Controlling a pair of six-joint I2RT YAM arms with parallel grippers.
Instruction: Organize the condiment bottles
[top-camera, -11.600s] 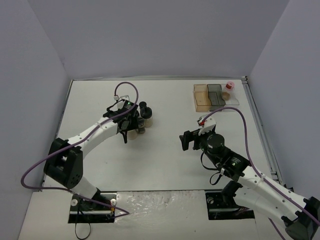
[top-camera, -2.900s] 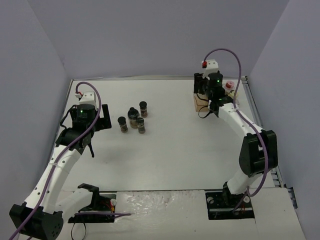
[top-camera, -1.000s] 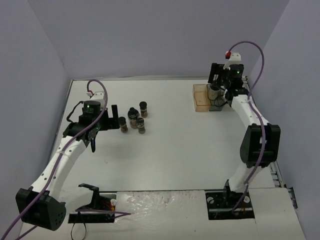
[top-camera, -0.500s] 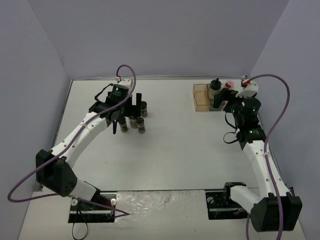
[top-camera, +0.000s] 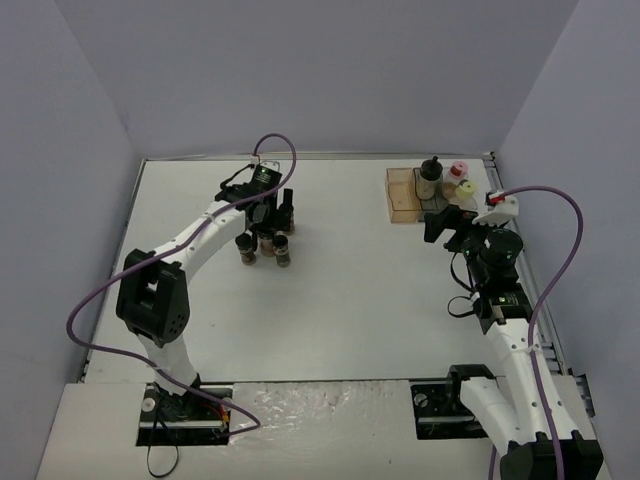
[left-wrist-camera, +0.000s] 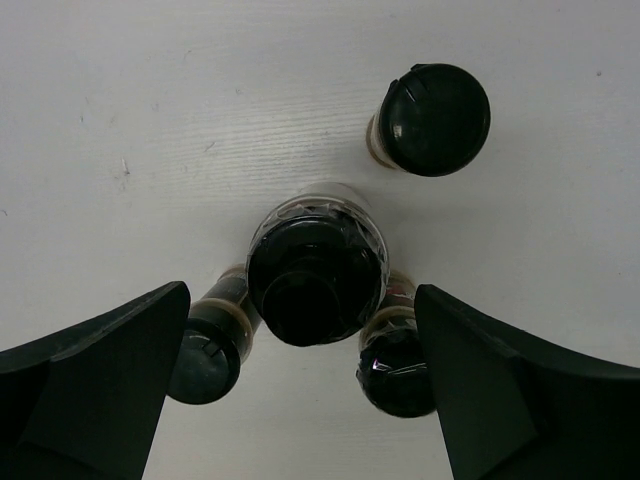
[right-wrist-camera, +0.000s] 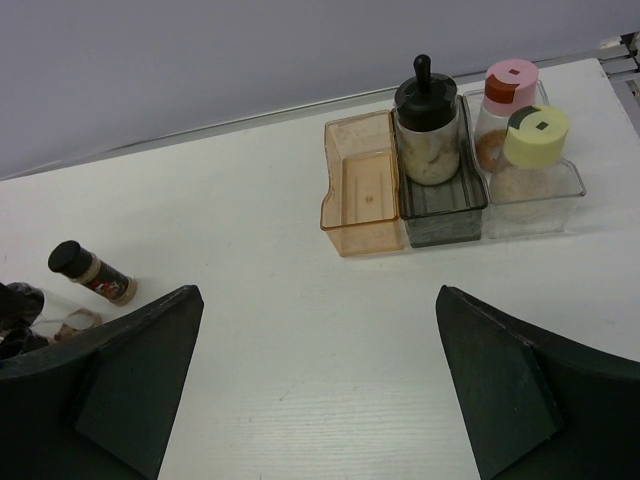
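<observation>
Several black-capped condiment bottles stand clustered on the left of the table. My left gripper (top-camera: 266, 220) hangs straight over them, open. In the left wrist view the left gripper (left-wrist-camera: 302, 300) straddles a wider black-capped jar (left-wrist-camera: 315, 275), with gaps on both sides. Smaller bottles stand beyond it (left-wrist-camera: 433, 118), at lower left (left-wrist-camera: 205, 355) and at lower right (left-wrist-camera: 400, 370). A black-capped jar (right-wrist-camera: 428, 120) stands in the tray's grey compartment. The pink-capped (right-wrist-camera: 508, 100) and yellow-capped (right-wrist-camera: 533, 140) bottles stand in the clear one. My right gripper (top-camera: 440, 222) is open and empty, pulled back from the tray.
The tray (top-camera: 403, 205) sits at the back right by the table's edge; its amber compartment (right-wrist-camera: 362, 185) holds nothing. Grey walls close the table on three sides. The right wrist view catches one small bottle (right-wrist-camera: 90, 270) of the cluster at far left.
My left arm swung from left of the cluster to directly above it. My right arm drew back from the tray, leaving the black-capped jar standing in the grey compartment.
</observation>
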